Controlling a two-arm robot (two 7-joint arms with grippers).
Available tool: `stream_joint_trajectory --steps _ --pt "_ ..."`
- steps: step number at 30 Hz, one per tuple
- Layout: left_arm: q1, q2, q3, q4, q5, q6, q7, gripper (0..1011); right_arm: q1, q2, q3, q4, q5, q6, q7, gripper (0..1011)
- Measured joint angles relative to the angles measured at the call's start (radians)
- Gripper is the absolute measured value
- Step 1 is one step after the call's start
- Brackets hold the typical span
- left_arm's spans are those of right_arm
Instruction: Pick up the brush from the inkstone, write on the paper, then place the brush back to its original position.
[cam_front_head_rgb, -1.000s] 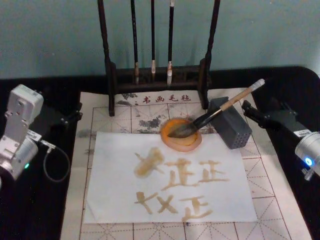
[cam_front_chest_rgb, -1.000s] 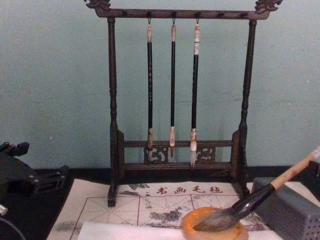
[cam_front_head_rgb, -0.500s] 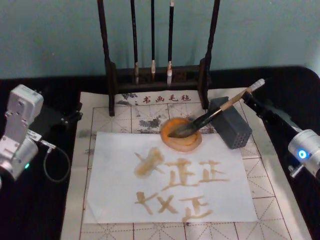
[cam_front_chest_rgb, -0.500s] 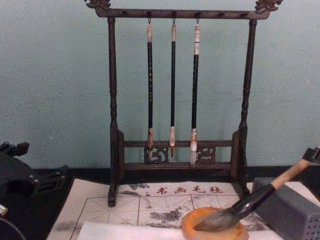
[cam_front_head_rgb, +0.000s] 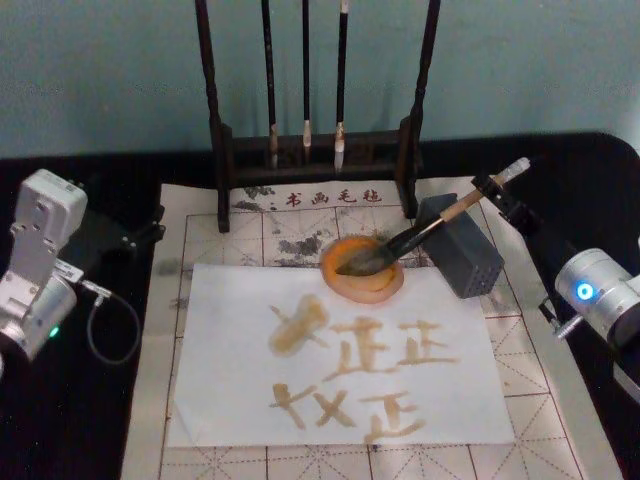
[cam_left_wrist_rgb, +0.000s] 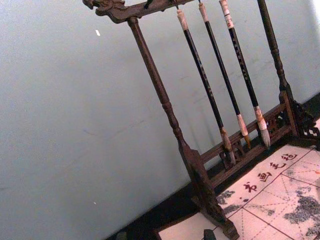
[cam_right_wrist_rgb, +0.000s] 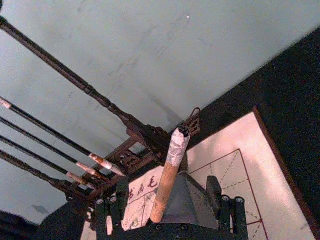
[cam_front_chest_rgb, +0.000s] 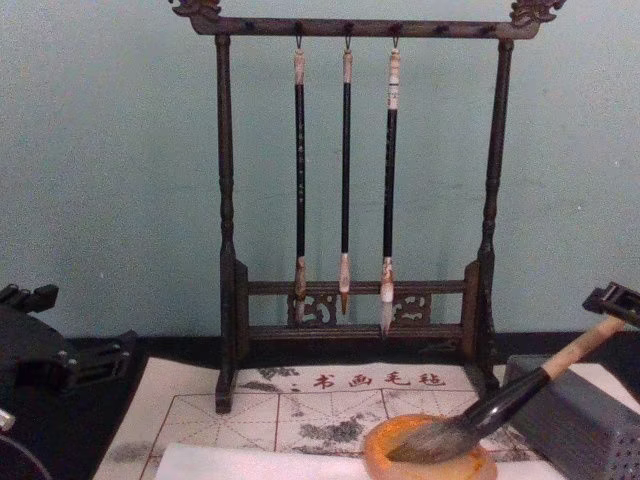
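The brush (cam_front_head_rgb: 430, 225) lies with its bristles in the orange-rimmed inkstone (cam_front_head_rgb: 362, 285) and its pale handle leaning up over the grey block (cam_front_head_rgb: 462, 250). My right gripper (cam_front_head_rgb: 497, 195) is open at the handle's upper end. In the right wrist view its two fingers (cam_right_wrist_rgb: 120, 192) stand wide on either side of the handle (cam_right_wrist_rgb: 167, 175) without touching it. The white paper (cam_front_head_rgb: 230, 330) lies in front of the inkstone and bears several tan strokes. My left gripper (cam_front_head_rgb: 125, 235) sits parked at the far left.
A dark wooden rack (cam_front_head_rgb: 315, 150) with three thin hanging brushes stands behind the inkstone. The beige mat (cam_front_head_rgb: 200, 230) with red grid lines covers the black table under everything. In the chest view the grey block (cam_front_chest_rgb: 580, 420) sits at the lower right.
My right gripper has moved in from the right toward the brush and now straddles the handle's top. Brush, inkstone and left arm have stayed still.
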Motion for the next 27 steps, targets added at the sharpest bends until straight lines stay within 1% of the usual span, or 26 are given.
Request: stream_joint_trajectory --steps 1,7,14,27 --pt "0.000 0.000 0.000 0.000 0.000 0.000 0.000 1001 0.000 0.000 0.000 0.000 0.000 0.000 0.000 1000" --pt "0.000 0.000 0.000 0.000 0.000 0.000 0.000 1001 0.026 -0.016 -0.004 0.031 0.039 0.000 -0.019 1000" --pt "0.000 0.000 0.000 0.000 0.000 0.000 0.000 1001 0.042 -0.023 -0.010 0.050 0.073 -0.008 -0.025 1000" --pt "0.000 0.000 0.000 0.000 0.000 0.000 0.000 1001 0.059 -0.020 -0.034 0.059 0.109 -0.020 -0.045 1000"
